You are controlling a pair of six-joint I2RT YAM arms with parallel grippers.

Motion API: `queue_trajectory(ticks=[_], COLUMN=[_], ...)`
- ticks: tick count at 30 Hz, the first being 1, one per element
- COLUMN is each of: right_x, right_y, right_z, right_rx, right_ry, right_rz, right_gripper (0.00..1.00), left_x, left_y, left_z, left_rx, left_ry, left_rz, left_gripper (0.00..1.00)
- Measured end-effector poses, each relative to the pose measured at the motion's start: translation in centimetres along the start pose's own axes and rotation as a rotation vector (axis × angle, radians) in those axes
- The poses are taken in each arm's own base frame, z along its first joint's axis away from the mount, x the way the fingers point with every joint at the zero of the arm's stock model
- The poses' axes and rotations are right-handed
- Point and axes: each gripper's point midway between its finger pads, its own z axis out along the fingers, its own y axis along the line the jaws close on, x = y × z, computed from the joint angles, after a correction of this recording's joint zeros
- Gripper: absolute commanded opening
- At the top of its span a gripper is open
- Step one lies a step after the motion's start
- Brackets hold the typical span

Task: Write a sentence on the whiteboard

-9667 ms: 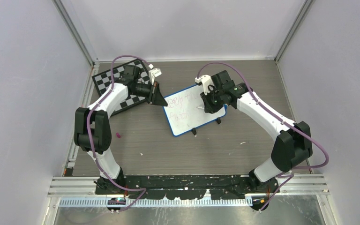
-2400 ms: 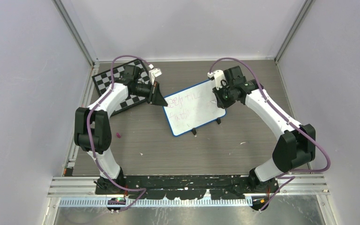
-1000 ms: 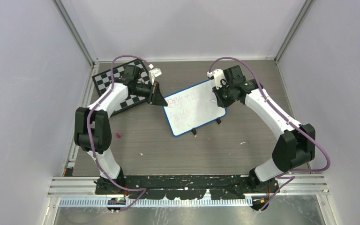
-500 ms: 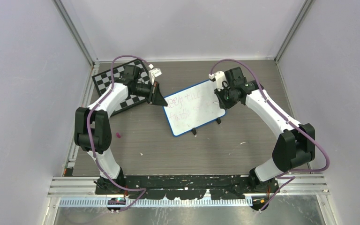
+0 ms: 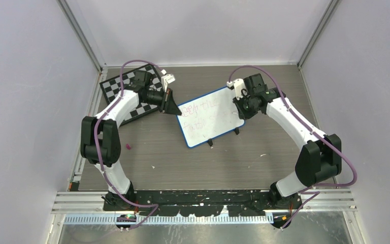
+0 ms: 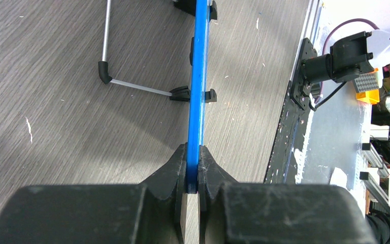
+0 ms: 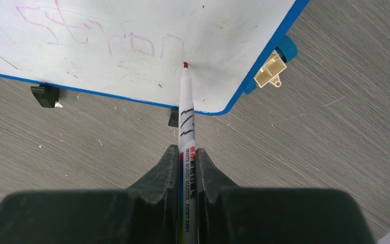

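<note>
L gripper (image 6: pixel 193 155) clamped on whiteboard (image 6: pixel 199 76) thin blue frame | R gripper (image 7: pixel 188 152) pinches slim white marker (image 7: pixel 186 99), red tip touching smooth bd by pink sentence (image 7: pixel 109 46)

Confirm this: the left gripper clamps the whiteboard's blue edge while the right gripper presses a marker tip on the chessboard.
Wrong surface: the right wrist view shows the right gripper's marker tip on the whiteboard, not the chessboard. The left gripper does clamp the blue edge.
</note>
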Motion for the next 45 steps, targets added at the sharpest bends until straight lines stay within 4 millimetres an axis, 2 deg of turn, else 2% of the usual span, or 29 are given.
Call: queue_trajectory(ticks=[18, 28, 32, 41, 45], right_x=[-2.2, -2.9, -2.7, -0.3, 0.0], right_y=[-1.8, -1.6, -1.5, -0.9, -0.9], right_z=[-1.1, -1.1, -0.9, 0.1, 0.1], right_rx=[0.059, 0.051, 0.048, 0.031, 0.031], right_ry=[-0.062, -0.077, -0.071, -0.006, 0.004], right_rz=[0.01, 0.006, 0.004, 0.004, 0.002], right_gripper=[0.0, 0.0, 0.0, 0.0, 0.0], left_x=[0.0, 0.0, 0.0, 0.0, 0.0], left_y=[0.0, 0.0, 0.0, 0.0, 0.0], left_z=[0.0, 0.0, 0.0, 0.0, 0.0], left_rx=[0.0, 0.0, 0.0, -0.001, -0.001], left_ry=[0.0, 0.0, 0.0, 0.0, 0.0], left_rz=[0.0, -0.001, -0.001, -0.006, -0.006], left_gripper=[0.0, 0.0, 0.0, 0.0, 0.0])
